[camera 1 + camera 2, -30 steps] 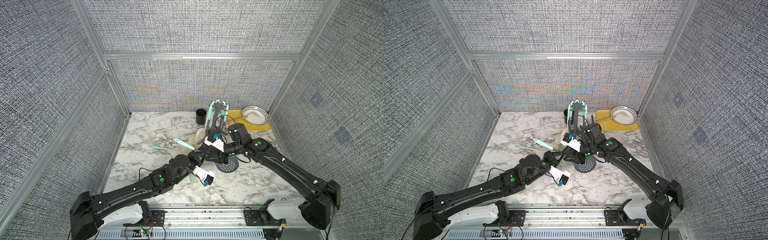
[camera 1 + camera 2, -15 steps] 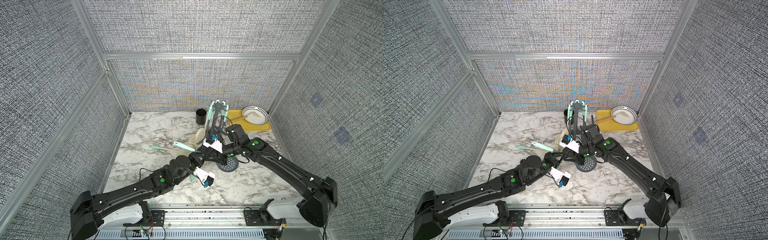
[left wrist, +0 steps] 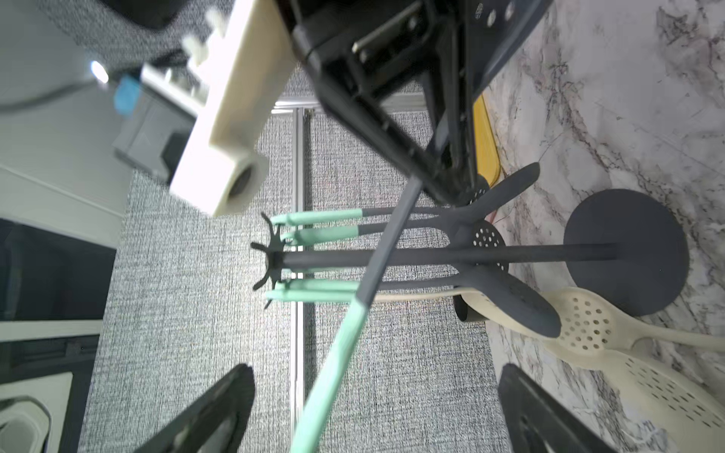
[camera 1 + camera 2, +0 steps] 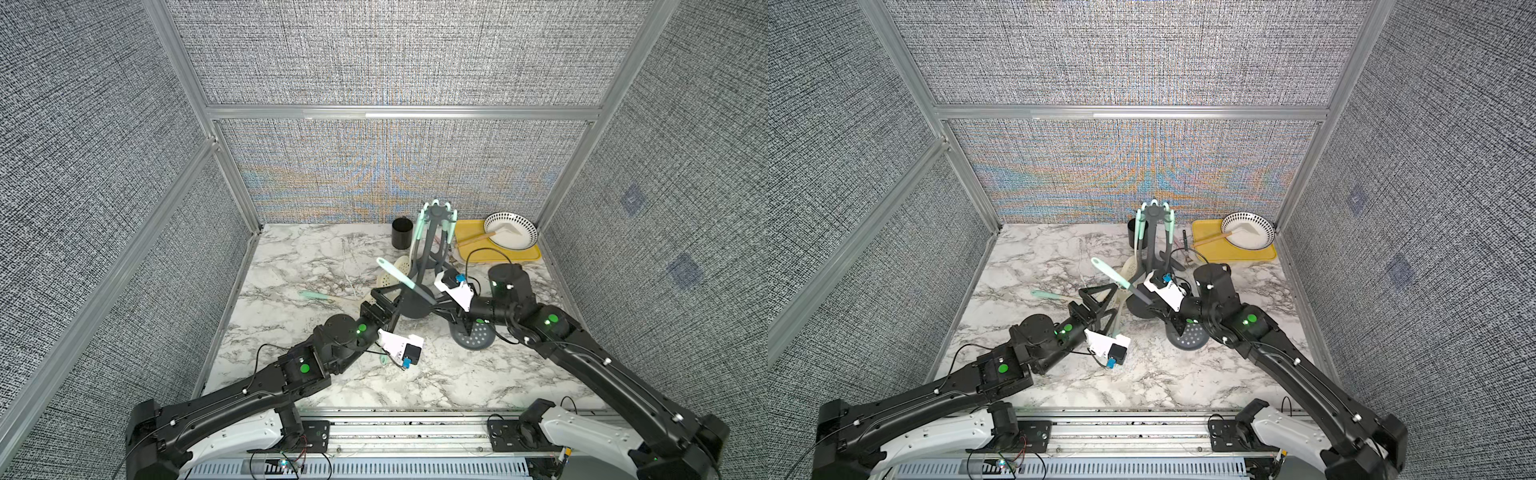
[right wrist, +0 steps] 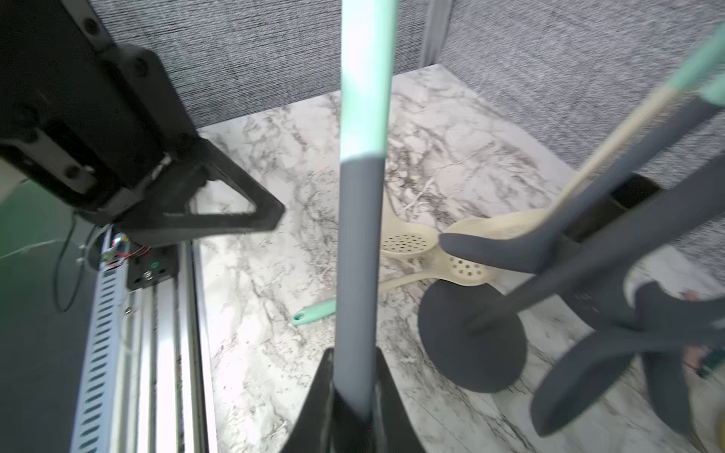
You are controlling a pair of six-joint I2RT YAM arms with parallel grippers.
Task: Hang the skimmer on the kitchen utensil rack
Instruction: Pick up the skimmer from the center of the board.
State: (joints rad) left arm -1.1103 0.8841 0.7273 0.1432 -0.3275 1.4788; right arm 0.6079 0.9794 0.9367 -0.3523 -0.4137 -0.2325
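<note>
Skimmer [image 4: 477, 337], dark grey in head and shaft with a mint-green end: I see it held clear of any hook and tilted in front of the kitchen utensil rack [image 4: 428, 253]. Its perforated head is low over the counter [image 4: 299, 257] on the right arm's side and its mint tip rises toward the left arm; whether the head touches the marble I cannot tell. The right pincer [image 5: 355, 361] is clenched on the grey shaft close to the head, a low hold that I judge leaves the whole mint end free to meet a hook. The left pincer [image 4: 1113, 309] stands released and wide. In its wrist view the mint end runs through the gap between its fingers [image 3: 219, 408] with no contact that I can make out, so the right arm alone appears to carry the weight. The rack stands upright on its round base just behind the shaft, and its crown [image 3: 272, 259] carries several mint-handled utensils [image 3: 321, 219], with bare prongs beside them. I judge the hanging itself not yet begun: the tip sits well below the crown, so my next move calls for a lift and a swing toward upright, and the hanging neighbours are what I could knock.
</note>
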